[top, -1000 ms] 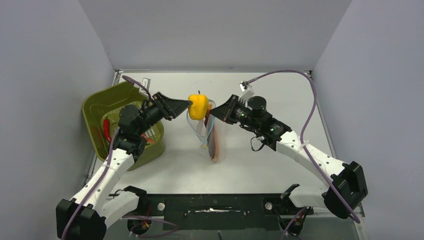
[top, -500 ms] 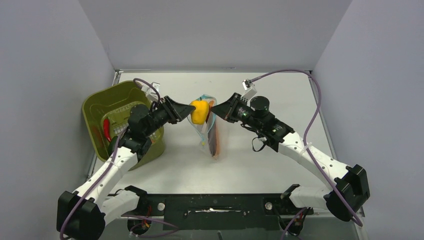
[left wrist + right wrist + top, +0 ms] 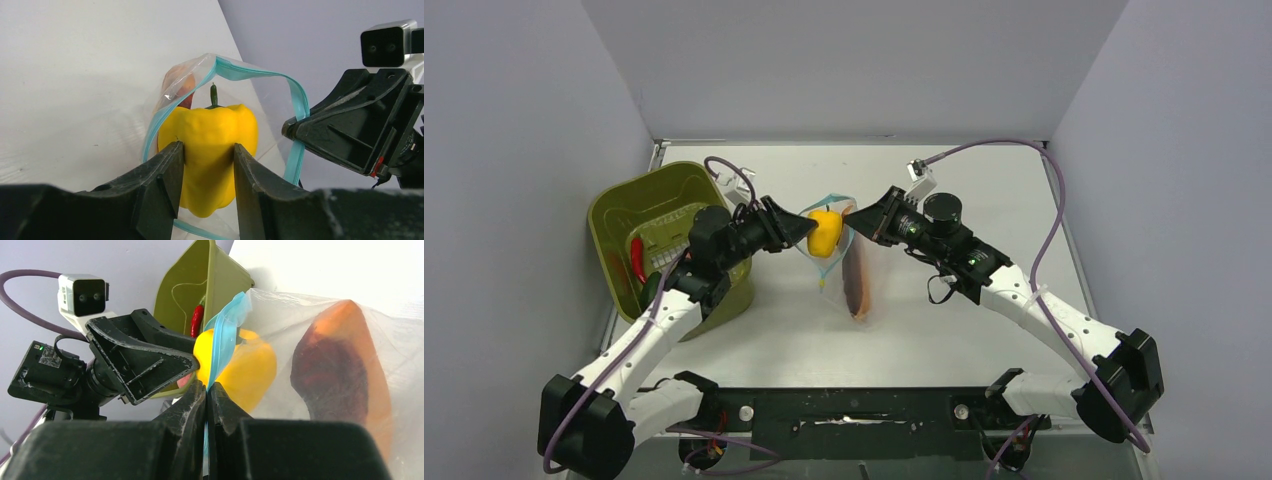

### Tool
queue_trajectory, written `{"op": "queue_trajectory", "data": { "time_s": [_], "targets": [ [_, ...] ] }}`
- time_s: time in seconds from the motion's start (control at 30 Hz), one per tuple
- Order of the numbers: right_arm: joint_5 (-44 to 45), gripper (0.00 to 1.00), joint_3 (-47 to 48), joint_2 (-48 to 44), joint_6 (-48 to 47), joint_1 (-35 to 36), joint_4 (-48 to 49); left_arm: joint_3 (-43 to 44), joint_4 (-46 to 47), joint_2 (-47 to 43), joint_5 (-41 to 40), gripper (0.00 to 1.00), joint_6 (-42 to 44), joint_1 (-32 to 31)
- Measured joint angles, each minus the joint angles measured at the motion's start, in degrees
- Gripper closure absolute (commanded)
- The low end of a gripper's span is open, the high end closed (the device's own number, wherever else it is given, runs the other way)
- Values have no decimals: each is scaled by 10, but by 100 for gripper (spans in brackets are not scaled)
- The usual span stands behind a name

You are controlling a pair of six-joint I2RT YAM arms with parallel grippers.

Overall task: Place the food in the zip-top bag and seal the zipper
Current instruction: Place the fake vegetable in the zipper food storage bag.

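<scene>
My left gripper (image 3: 805, 230) (image 3: 206, 150) is shut on a yellow toy bell pepper (image 3: 825, 231) (image 3: 210, 145) and holds it in the open mouth of the clear zip-top bag (image 3: 852, 268) (image 3: 320, 365). My right gripper (image 3: 854, 220) (image 3: 206, 388) is shut on the bag's light-blue zipper strip (image 3: 222, 337) (image 3: 295, 125) and holds that mouth edge up. An orange and dark red food piece (image 3: 858, 282) (image 3: 345, 375) lies inside the bag. A red chilli (image 3: 637, 259) (image 3: 197, 320) lies in the olive-green bin.
The olive-green bin (image 3: 639, 205) (image 3: 185, 285) stands at the left under my left arm, with more food in it. A white table (image 3: 984, 180) runs to grey walls at the back and sides.
My left gripper has lowered the yellow pepper from above the bag into the bag's mouth. The right gripper has stayed on the zipper strip and shifted slightly.
</scene>
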Motion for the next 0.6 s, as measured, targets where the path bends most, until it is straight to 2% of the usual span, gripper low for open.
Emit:
{"op": "queue_trajectory", "data": {
  "time_s": [0.13,0.6],
  "targets": [
    [0,100,0,0,0,0,0,9,-10,-8,0,51,9,0],
    [9,100,0,-3,-2,0,-1,69,-117,-49,-53,44,83,0]
  ]
}}
